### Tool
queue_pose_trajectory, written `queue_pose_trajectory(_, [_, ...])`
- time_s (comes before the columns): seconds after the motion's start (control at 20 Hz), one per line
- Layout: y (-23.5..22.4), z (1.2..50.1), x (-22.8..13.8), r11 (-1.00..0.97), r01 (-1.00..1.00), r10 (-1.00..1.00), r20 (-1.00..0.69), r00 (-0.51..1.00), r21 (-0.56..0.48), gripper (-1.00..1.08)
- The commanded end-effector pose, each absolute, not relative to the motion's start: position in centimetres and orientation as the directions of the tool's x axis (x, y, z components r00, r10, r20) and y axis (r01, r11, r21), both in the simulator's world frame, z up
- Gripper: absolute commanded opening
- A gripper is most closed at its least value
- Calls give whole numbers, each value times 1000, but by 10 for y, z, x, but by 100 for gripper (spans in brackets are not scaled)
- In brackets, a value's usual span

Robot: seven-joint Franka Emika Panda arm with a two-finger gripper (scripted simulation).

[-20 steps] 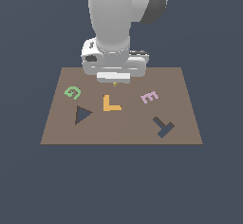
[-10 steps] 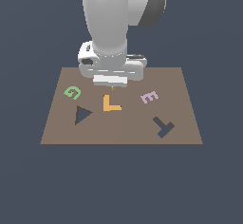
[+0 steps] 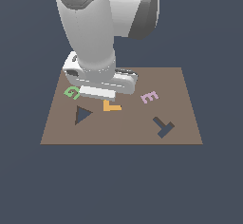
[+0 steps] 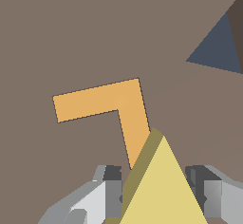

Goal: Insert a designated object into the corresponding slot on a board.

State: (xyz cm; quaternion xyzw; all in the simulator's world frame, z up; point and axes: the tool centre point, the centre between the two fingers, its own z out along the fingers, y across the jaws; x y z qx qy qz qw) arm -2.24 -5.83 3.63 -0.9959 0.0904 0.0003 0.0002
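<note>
In the wrist view my gripper (image 4: pixel 159 194) is shut on the yellow triangle piece (image 4: pixel 161 185), held above the brown board (image 4: pixel 57 38) with its tip over the end of the orange L (image 4: pixel 116 107). The dark navy triangle slot (image 4: pixel 218 47) lies a little way off, apart from the piece. In the exterior view the arm's hand (image 3: pixel 99 78) hides the piece and the fingers. It hangs over the board (image 3: pixel 118 130) between the green G (image 3: pixel 71 92) and the orange L (image 3: pixel 112 107). The navy triangle slot (image 3: pixel 82 115) lies just in front of the hand, toward the exterior view's left.
A pale purple E (image 3: pixel 149 97) lies on the board toward the exterior view's right. A dark T-shaped cut-out (image 3: pixel 163 126) sits nearer the front right. The board ends in straight edges on a dark floor.
The arm has moved toward the exterior view's left and forward over the board, now covering more of the orange L. The board's pieces have not moved.
</note>
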Motion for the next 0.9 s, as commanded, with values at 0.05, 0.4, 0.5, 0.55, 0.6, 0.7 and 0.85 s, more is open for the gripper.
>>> queue_pose_trajectory(0.05, [-75,38,-1,-973,-232,-232,0,973,0,-100])
queue_pose_trajectory(0.4, [-107,39,35,-947,-321,-321,-1,947,0,-100])
queue_pose_trajectory(0.5, [-114,40,42,-941,-340,-340,-1,941,0,-100])
queue_pose_trajectory(0.55, [-117,40,45,-938,-348,-348,-1,938,0,-100])
queue_pose_trajectory(0.6, [-120,40,48,-935,-355,-355,-1,935,0,-100])
queue_pose_trajectory(0.7, [-125,40,53,-930,-368,-368,-1,930,0,-100])
queue_pose_trajectory(0.85, [-131,40,58,-924,-382,-382,-1,924,0,-100])
